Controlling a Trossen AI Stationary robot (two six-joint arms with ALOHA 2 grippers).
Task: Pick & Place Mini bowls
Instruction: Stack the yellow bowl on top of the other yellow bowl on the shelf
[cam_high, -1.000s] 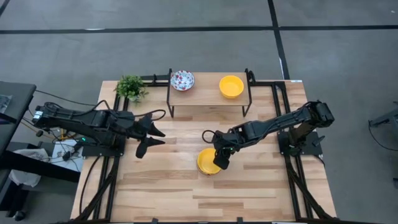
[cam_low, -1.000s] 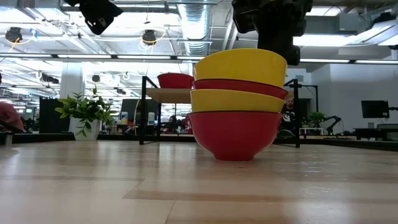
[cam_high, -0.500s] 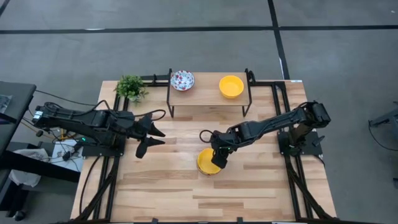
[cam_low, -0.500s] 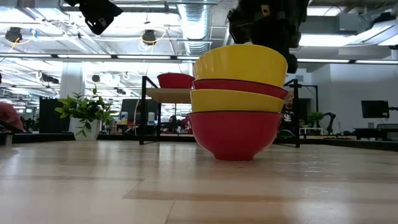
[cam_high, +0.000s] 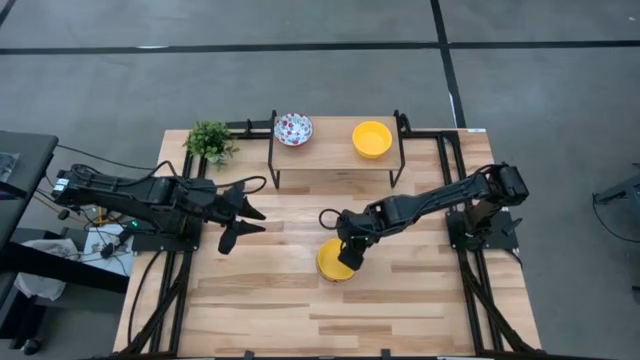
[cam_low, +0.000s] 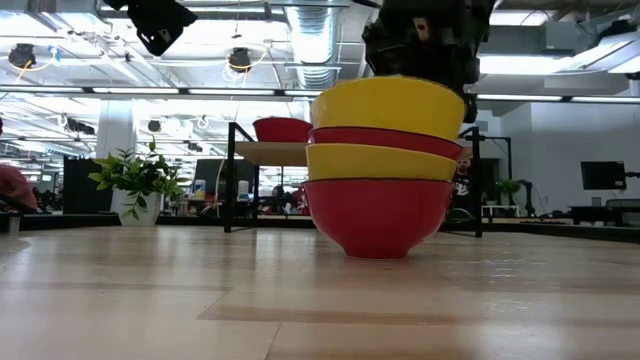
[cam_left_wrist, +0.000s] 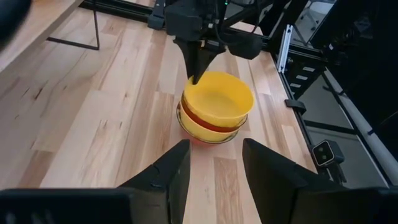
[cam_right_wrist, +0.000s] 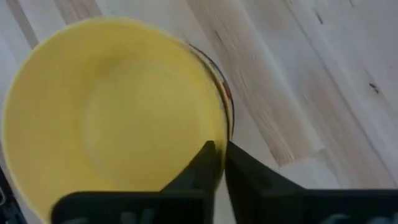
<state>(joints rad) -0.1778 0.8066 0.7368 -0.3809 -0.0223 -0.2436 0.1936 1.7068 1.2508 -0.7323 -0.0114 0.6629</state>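
A stack of four mini bowls (cam_low: 382, 165) stands on the wooden table (cam_high: 260, 300), at lower centre of the high view. From the bottom up, the low view shows red, yellow, red and yellow outer walls. The top yellow bowl (cam_right_wrist: 112, 115) sits tilted in the bowl below it; its cavity holds nothing.

A raised shelf (cam_high: 335, 160) stands at the upper centre of the high view. On it rest a white floral-speckled bowl (cam_high: 293, 128) on the left and a single yellow bowl (cam_high: 372, 138) on the right, well apart from each other. Nothing is visible inside either one. A small potted plant (cam_high: 210, 141) stands left of the shelf.

The right gripper (cam_high: 349, 258) is positioned over the right-hand rim of the stack. In the right wrist view its two fingers (cam_right_wrist: 208, 163) are pinched together on the rim of the top yellow bowl, one on the inside of the wall and one on the outside. The bowl lies directly at the fingertips, with its body extending away toward the upper left of that frame.

The left gripper (cam_high: 240, 222) waits at the left centre of the high view, well apart from the stack. Its fingers (cam_left_wrist: 168, 177) are spread and hold nothing; the stack appears between and beyond them in the left wrist view.
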